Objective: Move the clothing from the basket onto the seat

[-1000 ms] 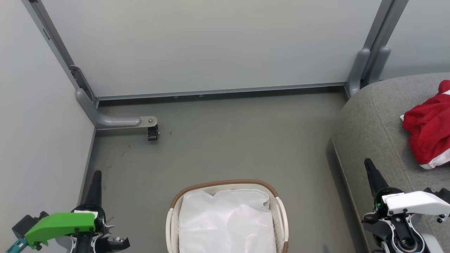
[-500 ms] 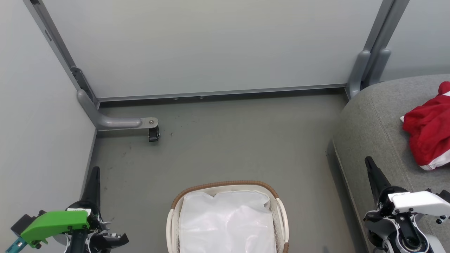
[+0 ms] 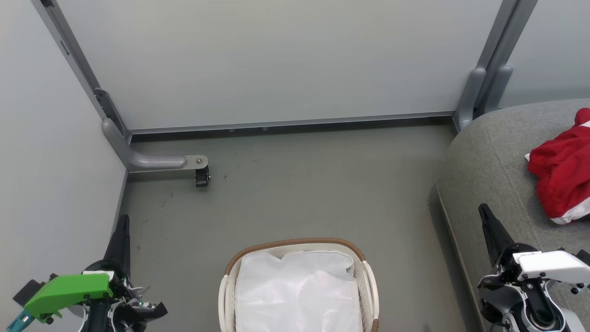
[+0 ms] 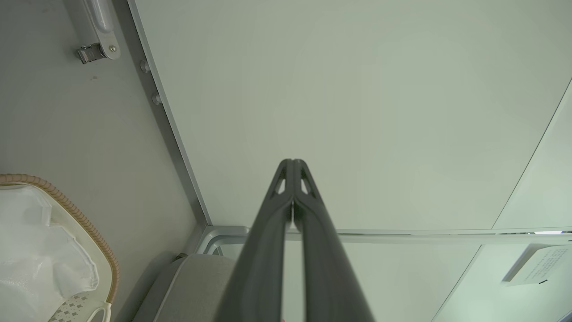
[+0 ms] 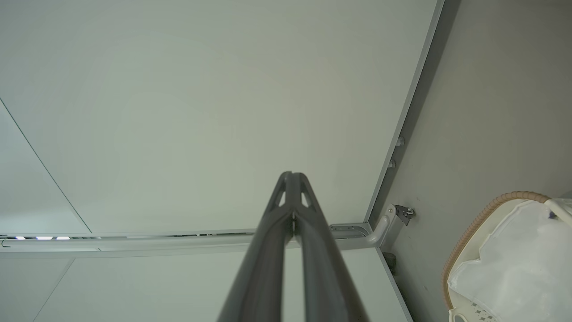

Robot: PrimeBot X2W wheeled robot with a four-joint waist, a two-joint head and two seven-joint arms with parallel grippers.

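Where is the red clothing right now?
In the head view the clothing lies crumpled on the grey seat at the far right, beyond the right gripper and well apart from the basket at bottom centre.

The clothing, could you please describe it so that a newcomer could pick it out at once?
Start at the big grey seat on the right of the head view. Crumpled on it lies the clothing. It is bright red with white trim, unlike the white liner in the basket on the floor.
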